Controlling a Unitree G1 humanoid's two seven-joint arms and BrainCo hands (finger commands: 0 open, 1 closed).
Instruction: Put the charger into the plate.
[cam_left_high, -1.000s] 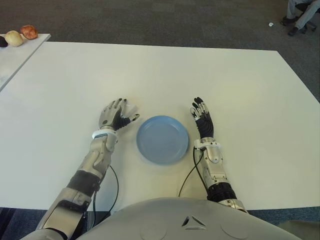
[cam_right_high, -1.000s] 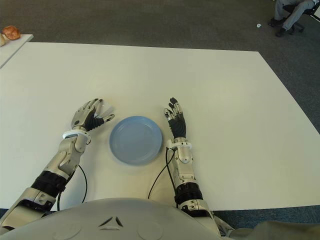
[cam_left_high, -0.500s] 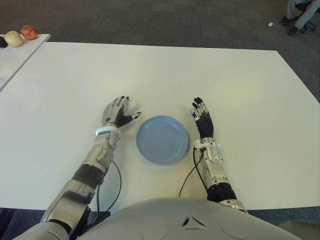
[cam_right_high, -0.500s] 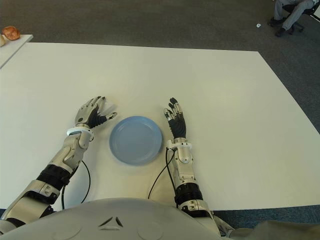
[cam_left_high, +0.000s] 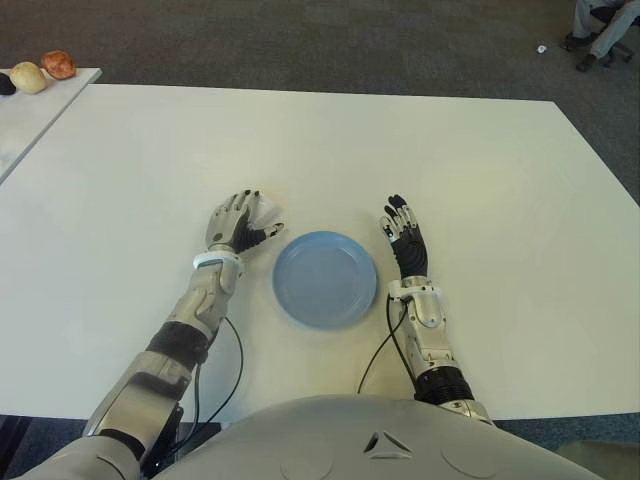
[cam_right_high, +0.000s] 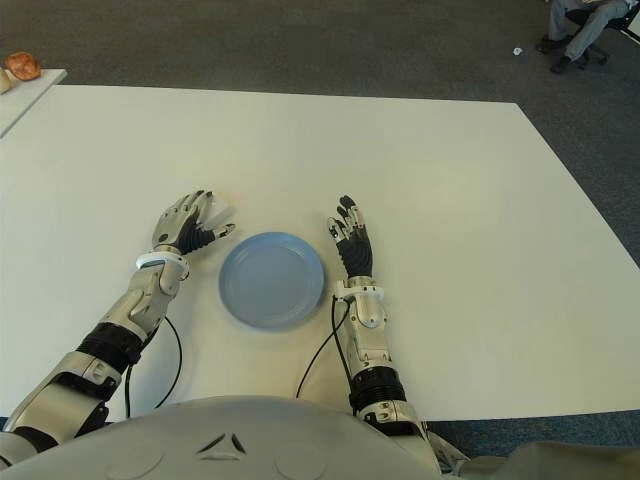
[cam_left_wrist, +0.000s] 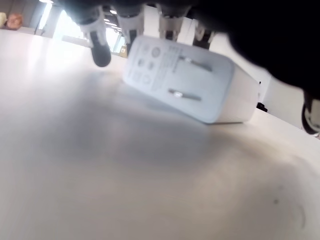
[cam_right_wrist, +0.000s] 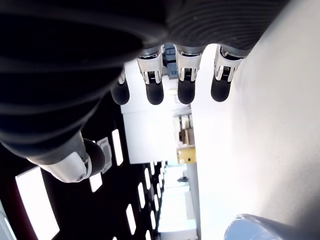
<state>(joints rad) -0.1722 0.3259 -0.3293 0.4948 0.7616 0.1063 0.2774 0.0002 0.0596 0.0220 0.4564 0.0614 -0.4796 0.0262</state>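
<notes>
The left hand (cam_left_high: 237, 224) has crept forward over the last second and now arches over the charger (cam_left_wrist: 187, 80). Its fingers (cam_left_wrist: 98, 47) are spread and curved above the white block, with no grip closed yet. That suggests the reach is nearly done and the grasp comes next; the plate (cam_left_high: 325, 279), just to the hand's right, holds nothing.

The right hand (cam_right_high: 351, 243) has not moved, showing flat and open-fingered just right of the plate.

From the head, the charger is only a pale sliver past the left fingertips, white against the white surface (cam_left_high: 420, 140). The left wrist view shows it plainly: lying on the surface, pronged face toward the palm, tilted slightly, with the fingertips hanging over its far edge.
</notes>
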